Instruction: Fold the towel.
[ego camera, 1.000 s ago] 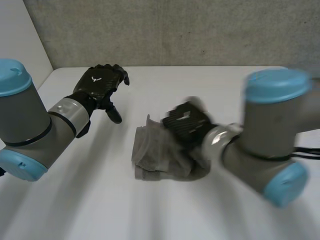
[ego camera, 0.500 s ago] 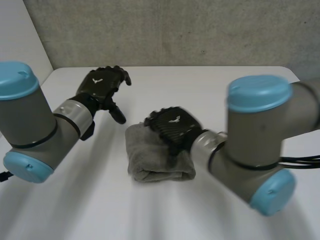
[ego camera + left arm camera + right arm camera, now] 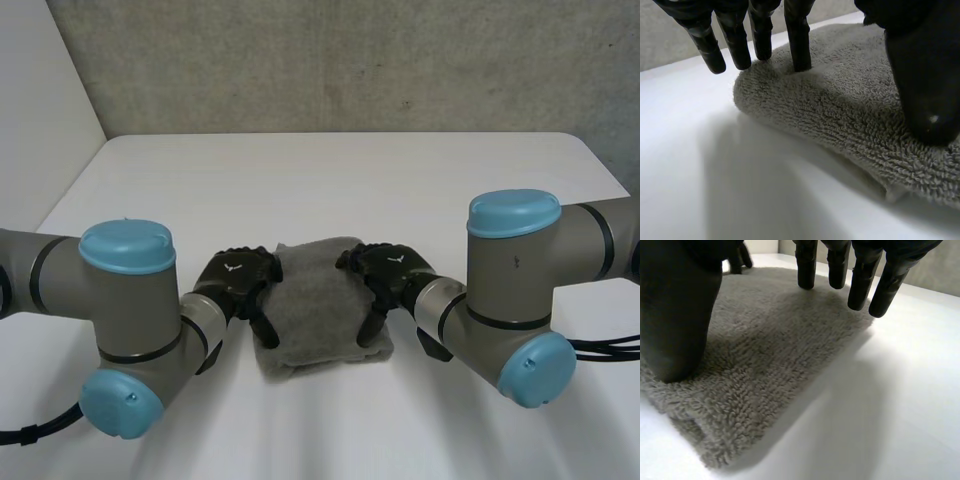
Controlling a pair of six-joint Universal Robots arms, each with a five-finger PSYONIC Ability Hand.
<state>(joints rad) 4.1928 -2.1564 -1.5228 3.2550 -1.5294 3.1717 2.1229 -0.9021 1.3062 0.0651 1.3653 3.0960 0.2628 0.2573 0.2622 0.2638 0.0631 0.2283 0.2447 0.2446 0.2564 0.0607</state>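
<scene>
White table (image 3: 180,180); we see towel (image 3: 315,300) lying lengthwise between left hand (image 3: 238,285) and right hand (image 3: 388,272), both with straight fingers pressing its side edges, gripping nothing.

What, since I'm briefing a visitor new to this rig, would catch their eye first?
A grey towel, folded into a thick pad, lies in the near middle of the white table. The black left hand and right hand flank it, each with straight fingers and thumb pressed on its own side edge of the towel.
</scene>
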